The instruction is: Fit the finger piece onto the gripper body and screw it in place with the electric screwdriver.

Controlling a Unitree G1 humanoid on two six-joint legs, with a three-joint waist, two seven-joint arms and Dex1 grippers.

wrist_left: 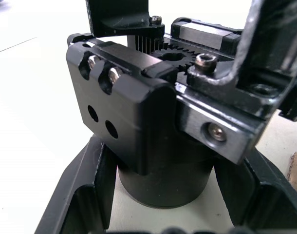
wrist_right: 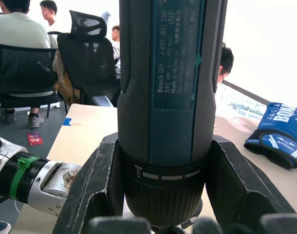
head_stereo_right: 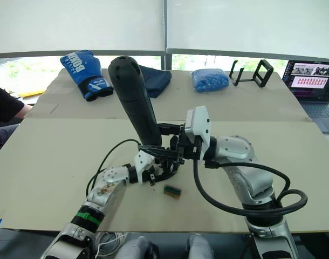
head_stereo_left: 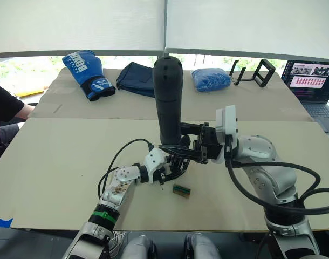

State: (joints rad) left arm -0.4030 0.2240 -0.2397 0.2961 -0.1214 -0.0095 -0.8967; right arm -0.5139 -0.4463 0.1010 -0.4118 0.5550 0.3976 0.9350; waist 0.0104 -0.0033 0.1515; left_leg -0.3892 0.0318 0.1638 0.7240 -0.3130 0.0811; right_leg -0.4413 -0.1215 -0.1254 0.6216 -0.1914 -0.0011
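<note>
The electric screwdriver, a thick black cylinder, stands upright over the table's middle with its rounded end up. My right gripper is shut on its lower part, a finger on each side. That gripper's body is a black assembly with gear teeth and screws. My left gripper is shut on the screwdriver's lower end, one finger against each side. I cannot tell the finger piece apart from the black assembly.
A small green-and-brown block lies just in front of the grippers. At the back are a blue boxing glove, dark cloth, a blue bag, a black stand and a laptop. A person sits at the left.
</note>
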